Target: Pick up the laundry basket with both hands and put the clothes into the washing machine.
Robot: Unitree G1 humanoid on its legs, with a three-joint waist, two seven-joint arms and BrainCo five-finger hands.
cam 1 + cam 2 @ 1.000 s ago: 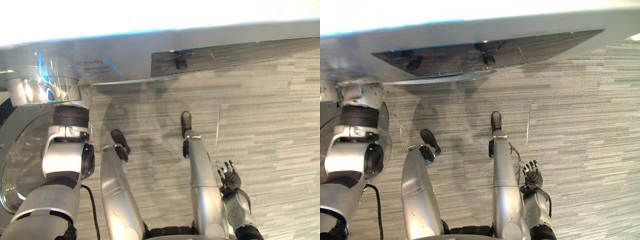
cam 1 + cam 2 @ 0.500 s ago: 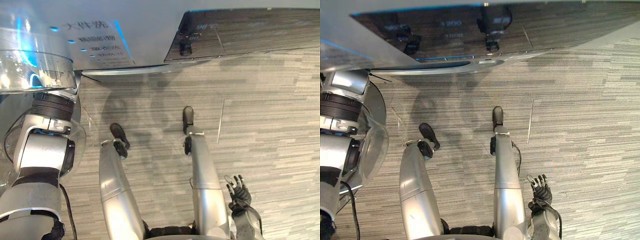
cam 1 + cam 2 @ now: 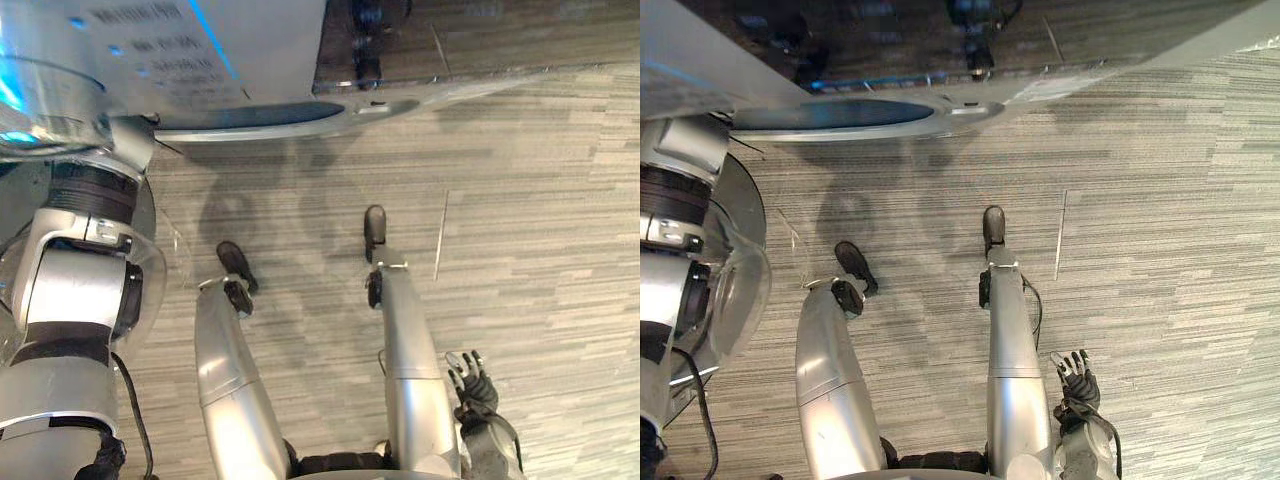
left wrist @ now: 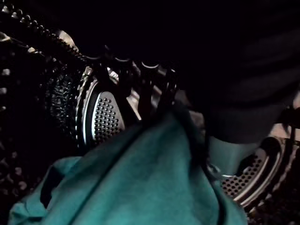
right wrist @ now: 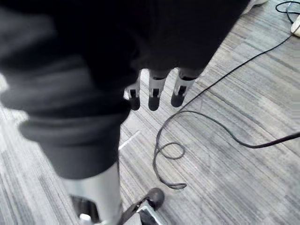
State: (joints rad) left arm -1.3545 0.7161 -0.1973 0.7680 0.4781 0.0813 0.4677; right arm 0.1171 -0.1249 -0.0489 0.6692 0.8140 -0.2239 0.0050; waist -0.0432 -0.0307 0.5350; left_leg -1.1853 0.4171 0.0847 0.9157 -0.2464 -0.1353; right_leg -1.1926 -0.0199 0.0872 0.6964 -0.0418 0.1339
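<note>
Grey striped carpet floor [image 3: 545, 210] runs under everything, and the silver front of the washing machine [image 3: 250, 60] crosses the top of the head views, with a dark control panel [image 3: 480, 30] on its right part.

The left robot hand [image 4: 159, 93] is reached inside the machine, deep in the dim drum [image 4: 105, 117], whose perforated metal wall curves round behind it. A teal garment [image 4: 140, 187] lies bunched in the drum directly below and against this robot hand. The hand is open, not clamped on the cloth but merely resting over it. Outside, the machine's round clear door [image 3: 740, 270] stands swung open at the robot's left, beside the raised left arm.

The right robot hand [image 3: 1077, 375] hangs low at the robot's right side, well apart from the machine and above the bare carpet. Its fingers [image 5: 153, 93] point down, straight and slightly spread, and they hold nothing.

The clothes seen here, the teal garment, are inside the washing machine's drum.
</note>
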